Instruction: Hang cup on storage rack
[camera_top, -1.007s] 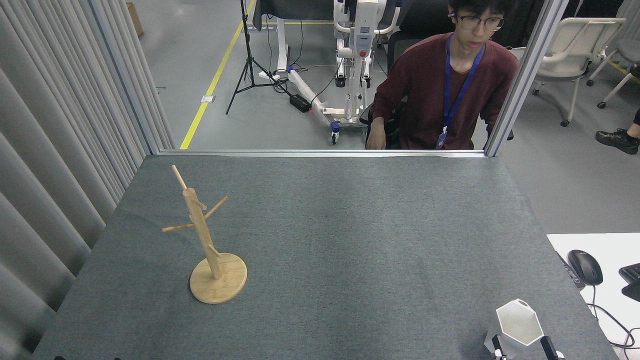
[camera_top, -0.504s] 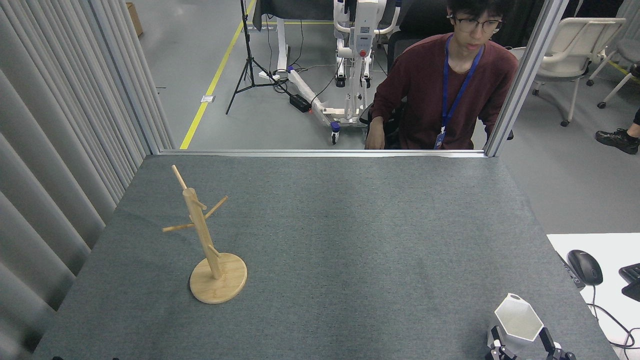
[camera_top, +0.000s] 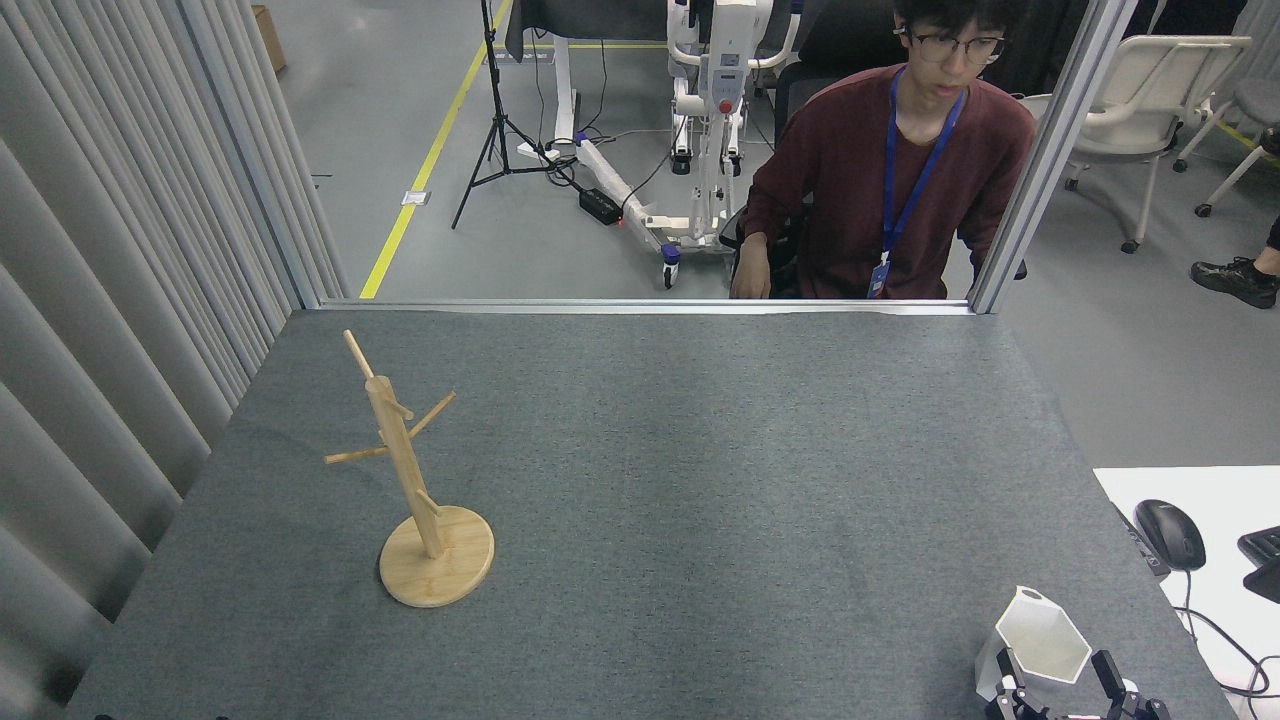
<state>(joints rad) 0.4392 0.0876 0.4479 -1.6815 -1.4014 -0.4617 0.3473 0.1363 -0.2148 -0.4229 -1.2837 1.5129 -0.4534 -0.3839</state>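
The white faceted cup (camera_top: 1038, 632) is at the table's near right corner, its hexagonal mouth facing up and its pointed tab at the far rim. My right gripper (camera_top: 1057, 668) comes up from the bottom edge with one dark finger on each side of the cup's lower body, shut on it. The cup's underside is hidden, so I cannot tell whether it touches the table. The wooden storage rack (camera_top: 402, 463) stands upright at the left on its round disc base (camera_top: 450, 578), all pegs bare, far from the cup. My left gripper is out of view.
A person (camera_top: 890, 170) sits behind the table's far edge, one hand near the rail. Grey curtains (camera_top: 120, 300) line the left side. A white desk with a mouse (camera_top: 1170, 533) adjoins the table on the right. A metal post (camera_top: 1040, 170) rises at the far right corner.
My right gripper has moved further into view and shifted slightly right, and the cup has stayed in about the same place. The rack has not moved.
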